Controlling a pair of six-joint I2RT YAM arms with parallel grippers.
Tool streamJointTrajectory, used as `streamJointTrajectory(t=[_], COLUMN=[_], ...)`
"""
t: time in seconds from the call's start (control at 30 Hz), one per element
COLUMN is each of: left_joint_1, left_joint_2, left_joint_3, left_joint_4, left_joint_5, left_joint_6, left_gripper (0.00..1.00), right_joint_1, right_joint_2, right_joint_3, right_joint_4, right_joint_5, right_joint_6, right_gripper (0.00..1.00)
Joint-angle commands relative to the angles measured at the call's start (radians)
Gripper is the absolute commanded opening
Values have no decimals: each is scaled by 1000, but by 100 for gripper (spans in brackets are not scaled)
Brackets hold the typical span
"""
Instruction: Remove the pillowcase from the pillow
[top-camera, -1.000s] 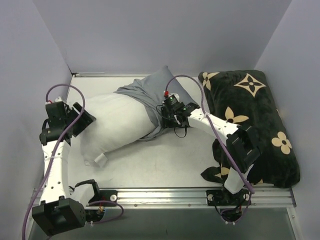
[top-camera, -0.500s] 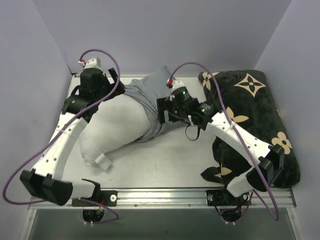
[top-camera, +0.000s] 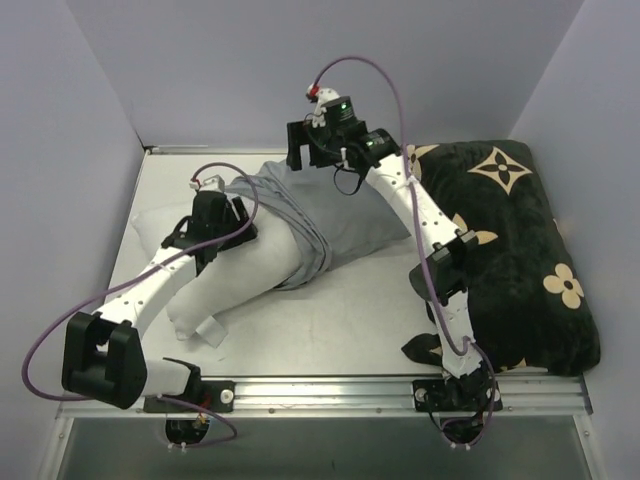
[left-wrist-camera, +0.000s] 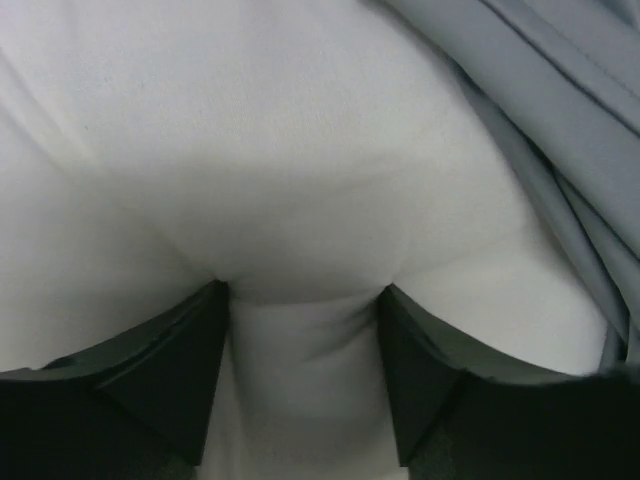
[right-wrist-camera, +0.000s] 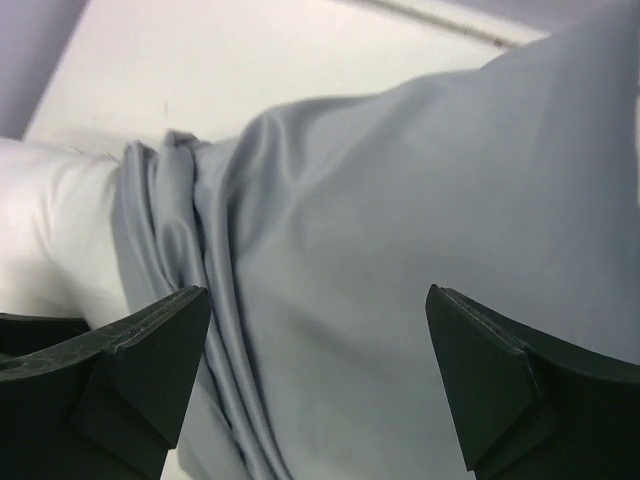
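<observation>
Left fingers: the left gripper (left-wrist-camera: 302, 300) stands spread, not clenched, with its tips pushed into the bare white pillow (left-wrist-camera: 250, 150); soft stuffing bulges up between them, so we read this as closing for a pinch
Right fingers: the right gripper (right-wrist-camera: 318, 295) is released and wide, with nothing between its tips; it hangs over the smooth blue-grey pillowcase (right-wrist-camera: 420, 200), apart from the cloth
Just changed: a second ago the left arm sat folded at the left edge and the right gripper was down at the bunched hem; now the left has reached in onto the uncovered half of the pillow, and the right has let go and risen to the far end
Meaning for the task: we judge this a regrip, with the left pinning the pillow so the right can take the closed far end and draw the sleeve off; no pull has started
Pillowcase and contents: it still holds the far part of the pillow, with its hem gathered in folds around the middle, so removal is roughly half done
Where things lie: both rest slantwise on the white table (top-camera: 340, 320), with the black flower-patterned cushion (top-camera: 520, 230) just beside them on the right
</observation>
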Motion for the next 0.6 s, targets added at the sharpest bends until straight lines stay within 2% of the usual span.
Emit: streamJointTrajectory(t=[0.0,0.1,0.13,0.17,0.43,0.57], left_joint_1=[4,4,6,6,7,6], left_joint_2=[11,5,-3,-6,-89,-121], left_joint_3=[-166,-269,-284,-320,-424,-443], left_joint_4=[86,140,143,152,158,148], left_joint_5=[133,141,132,127,98,103], left_joint_6=[-50,-83,-90,-99,-126,-116], left_gripper=[61,29,11,2,0,0], right_joint_1=[55,124,141,160,177,195], right_joint_2=[82,105,106,102,-28,8], right_joint_3=[42,4,-12,-25,-205,-142], right_joint_4=[-58,-35,-26,-10,115,145], right_joint_5=[-28,46,73,107,226,195], right_joint_6=[-66,-109,-113,-110,-41,-38], right_gripper=[94,94,95,95,95,96])
